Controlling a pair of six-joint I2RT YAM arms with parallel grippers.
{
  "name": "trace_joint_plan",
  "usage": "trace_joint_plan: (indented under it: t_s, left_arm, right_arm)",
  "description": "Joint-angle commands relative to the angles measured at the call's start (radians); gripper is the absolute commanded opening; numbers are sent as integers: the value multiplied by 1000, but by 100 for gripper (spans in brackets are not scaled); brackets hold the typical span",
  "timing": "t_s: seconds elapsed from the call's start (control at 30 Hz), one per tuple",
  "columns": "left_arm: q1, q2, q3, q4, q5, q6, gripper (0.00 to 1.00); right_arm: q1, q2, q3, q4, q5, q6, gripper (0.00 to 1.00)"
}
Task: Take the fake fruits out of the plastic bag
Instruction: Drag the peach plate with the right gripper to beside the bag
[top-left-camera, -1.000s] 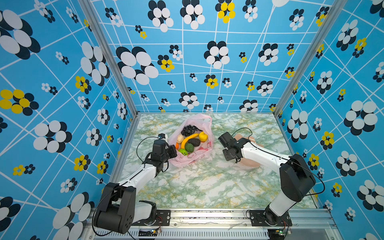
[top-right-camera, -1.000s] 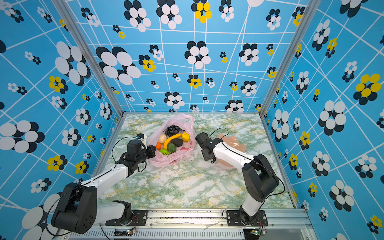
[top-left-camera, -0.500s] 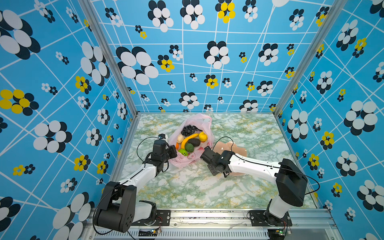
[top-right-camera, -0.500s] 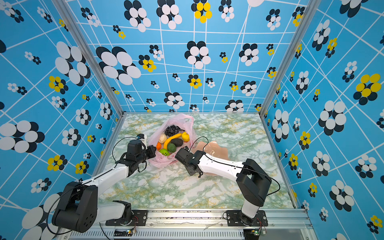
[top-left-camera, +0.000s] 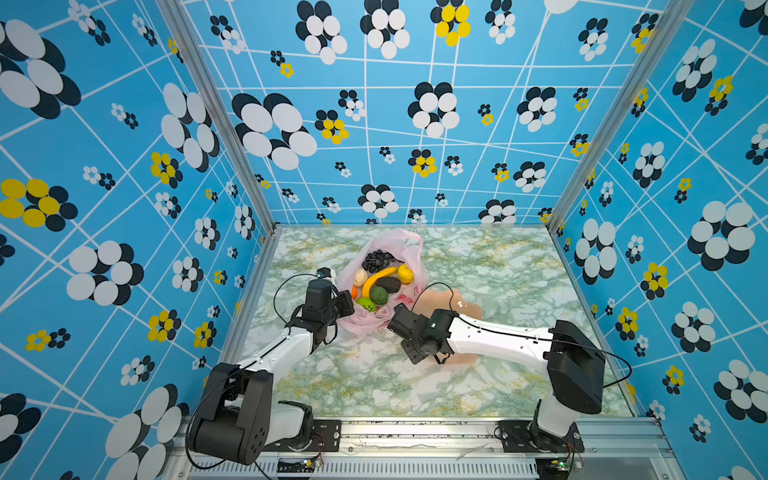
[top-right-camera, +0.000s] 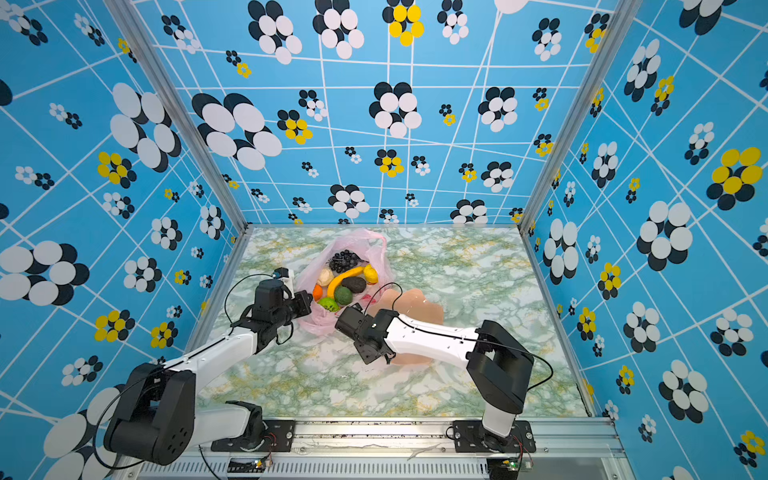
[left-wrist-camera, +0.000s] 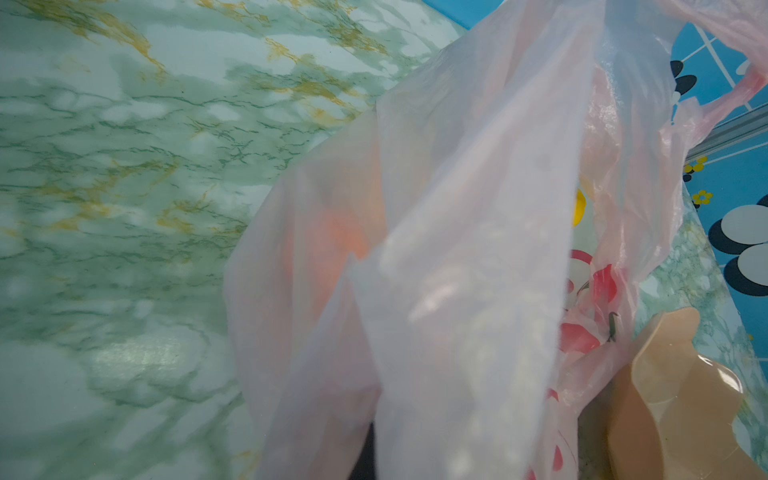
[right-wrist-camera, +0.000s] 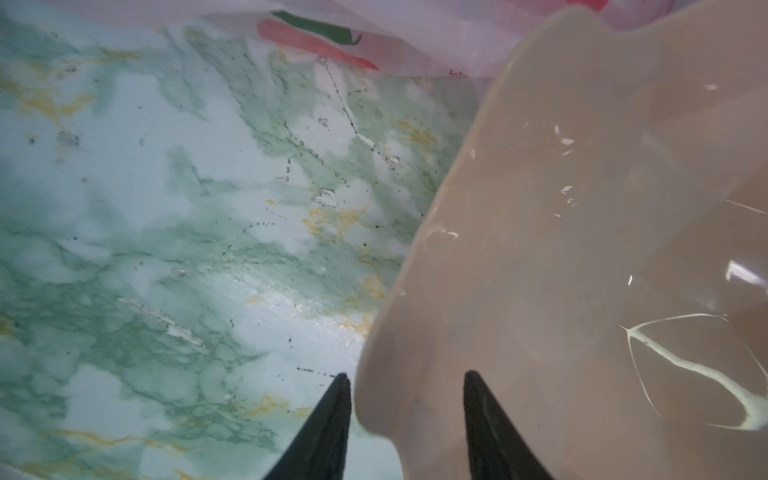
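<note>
Plastic bag (top-left-camera: 409, 249): lies on marble table (top-left-camera: 498, 270), 11 o'clock from table centre in both top views, mouth gaping upward.

Fake fruits (top-left-camera: 380, 282): all inside bag.
- Grape bunch (top-left-camera: 377, 261) at 12 o'clock of pile.
- Yellow ribbed fruit (top-left-camera: 406, 274) at 2.
- Pale piece (top-left-camera: 360, 276) at 10.
- Small orange (top-left-camera: 353, 292) at 8.
- Green fruits (top-left-camera: 377, 296) at 6.
- Banana (top-left-camera: 374, 277) and avocado (top-left-camera: 389, 284) mid-pile, touching.

Left gripper (top-left-camera: 345, 302): at bag's 8 o'clock rim, pressed together, pinching pink film. Film drapes close across left wrist view.

Right gripper (right-wrist-camera: 405, 376): at bag's 5 o'clock. Fingers (right-wrist-camera: 328, 428) spread, one either side of scalloped rim of peach bowl (right-wrist-camera: 582, 208).

Bowl: at bag's 4 o'clock, just beside it, partly under right arm.
</note>
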Motion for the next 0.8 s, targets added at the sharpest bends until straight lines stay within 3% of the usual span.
trace_joint_plan:
  t_s: [0.0, 0.23, 0.53, 0.77]
  left_arm:
    - [-8, 3, 5, -8, -2, 8, 0]
    - [-9, 7, 10, -8, 10, 8, 0]
    - [-17, 34, 23, -12, 28, 11, 0]
    - [-23, 40, 30, -15, 34, 12, 0]
  right_arm:
    - [-14, -83, 1, -45, -49, -9, 61]
    - [-240, -258, -54, -20, -91, -34, 76]
    - [-623, -211, -118, 128, -266, -25, 85]
    - [-700, -123, -127, 156, -275, -61, 92]
